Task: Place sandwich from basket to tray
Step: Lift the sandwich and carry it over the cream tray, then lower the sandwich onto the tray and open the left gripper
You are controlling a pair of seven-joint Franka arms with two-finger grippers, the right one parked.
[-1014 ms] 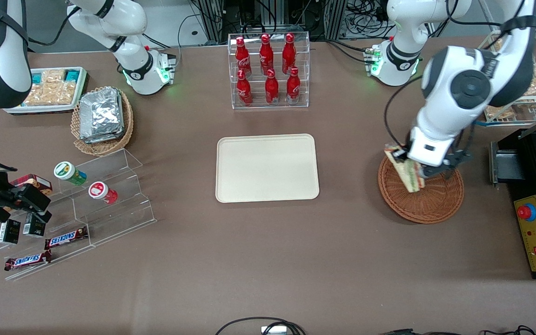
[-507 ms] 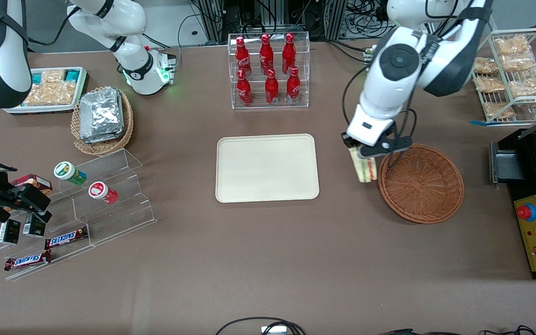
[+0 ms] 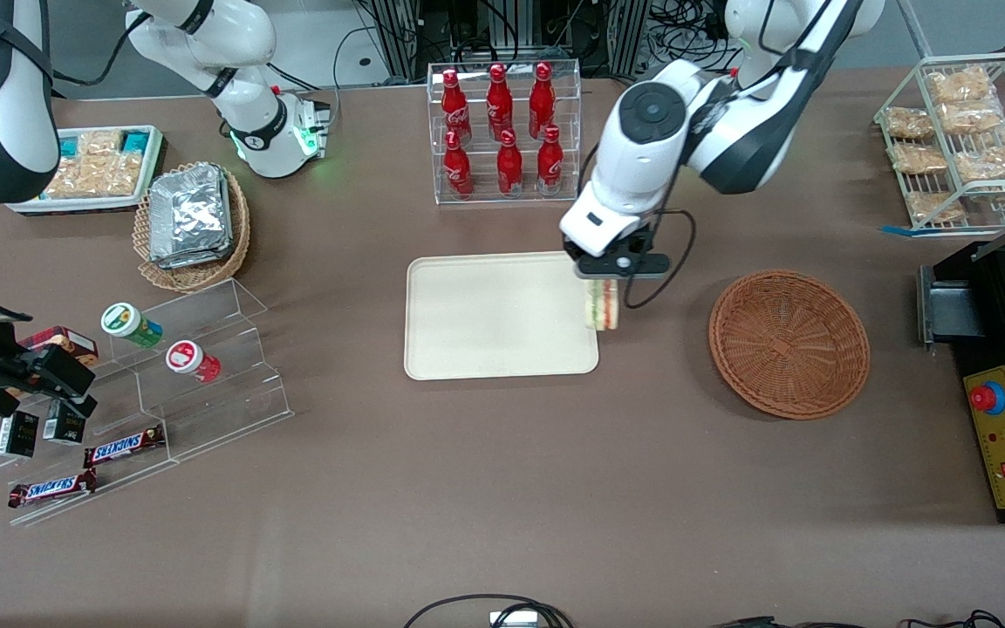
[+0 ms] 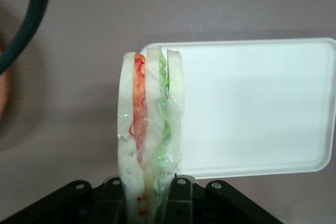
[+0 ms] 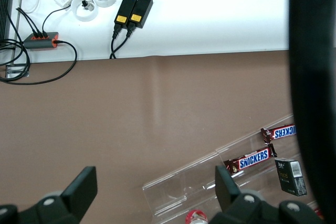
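Observation:
My left gripper (image 3: 605, 277) is shut on the sandwich (image 3: 603, 307), a pale wedge with orange and green layers in clear wrap. It hangs in the air over the edge of the cream tray (image 3: 485, 323) that faces the basket. In the left wrist view the sandwich (image 4: 149, 124) stands between my black fingers (image 4: 181, 198), with the tray (image 4: 262, 108) beside it. The reddish-brown wicker basket (image 3: 789, 343) sits on the table toward the working arm's end and holds nothing.
A clear rack of red bottles (image 3: 502, 131) stands farther from the front camera than the tray. A tan basket of foil packets (image 3: 191, 225) and clear snack steps (image 3: 162, 384) lie toward the parked arm's end. A wire rack (image 3: 960, 139) and black box (image 3: 1004, 366) flank the basket.
My gripper carried the sandwich sideways from over the basket to the tray's edge. The basket is left empty.

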